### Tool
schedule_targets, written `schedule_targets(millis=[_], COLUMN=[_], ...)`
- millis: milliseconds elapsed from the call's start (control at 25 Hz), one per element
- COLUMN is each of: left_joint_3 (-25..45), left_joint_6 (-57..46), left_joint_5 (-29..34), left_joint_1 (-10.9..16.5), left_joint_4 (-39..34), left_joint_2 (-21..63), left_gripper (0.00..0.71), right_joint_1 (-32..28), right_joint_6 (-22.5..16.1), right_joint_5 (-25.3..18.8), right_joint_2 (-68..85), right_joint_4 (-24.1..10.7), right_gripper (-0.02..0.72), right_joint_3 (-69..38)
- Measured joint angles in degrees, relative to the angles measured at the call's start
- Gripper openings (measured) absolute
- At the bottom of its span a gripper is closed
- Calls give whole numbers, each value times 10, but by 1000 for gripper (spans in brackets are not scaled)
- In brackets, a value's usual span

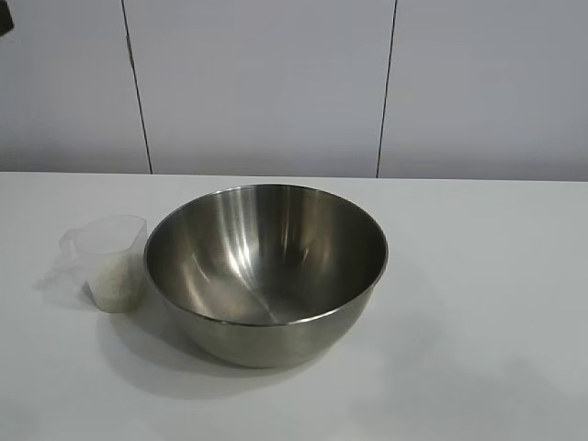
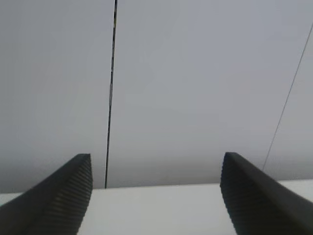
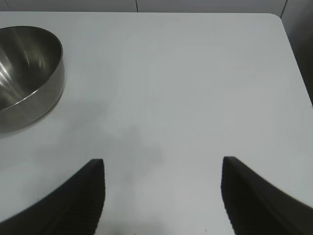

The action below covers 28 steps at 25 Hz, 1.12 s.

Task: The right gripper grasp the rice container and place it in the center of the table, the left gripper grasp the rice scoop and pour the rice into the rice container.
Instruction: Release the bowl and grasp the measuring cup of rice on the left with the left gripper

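The rice container (image 1: 266,271), a wide shiny steel bowl, stands on the white table (image 1: 478,303) near the middle, and nothing shows inside it. Just left of it, almost touching, stands the rice scoop (image 1: 112,260), a small clear plastic cup with rice (image 1: 117,283) heaped in its lower half. Only a dark bit of my left gripper appears in the exterior view, at the upper left edge. My left gripper (image 2: 156,164) is open over the table's far edge and faces the wall, with nothing between its fingers. My right gripper (image 3: 163,164) is open above bare table, and the rice container (image 3: 27,76) lies off to one side of it.
A grey panelled wall (image 1: 276,83) with dark vertical seams rises behind the table. The table's rounded corner (image 3: 276,19) and side edge show in the right wrist view. White tabletop stretches right of the bowl.
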<state>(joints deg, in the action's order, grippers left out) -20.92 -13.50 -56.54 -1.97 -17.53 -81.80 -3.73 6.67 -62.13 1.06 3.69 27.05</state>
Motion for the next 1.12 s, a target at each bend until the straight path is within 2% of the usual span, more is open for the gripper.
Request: schedule_targets(millis=[80,160,400,600,760,1120], left_joint_3=[33,55,66,67,67,43], left_joint_6=[7,23,102,166,235,245], left_joint_5=[-53,-74,-82,-83,-85,-92], left_joint_1=[6,6,8,8,8,8], left_joint_4=[-7,1,17,17,10,-7], left_joint_2=[-33,-74,-166,-213,-231,-310], left_gripper=[530,529,524,463,447,444], right_joint_1=[0,0,0,0,0,0], right_joint_6=[0,0,0,0,0,0], right_joint_5=[0,0,1,1,1,1], right_joint_2=[0,0,0,0,0,0], right_joint_4=[0,0,0,0,0,0], right_gripper=[463,463,463,463,463,463], right_joint_3=[0,0,0,0,0,0])
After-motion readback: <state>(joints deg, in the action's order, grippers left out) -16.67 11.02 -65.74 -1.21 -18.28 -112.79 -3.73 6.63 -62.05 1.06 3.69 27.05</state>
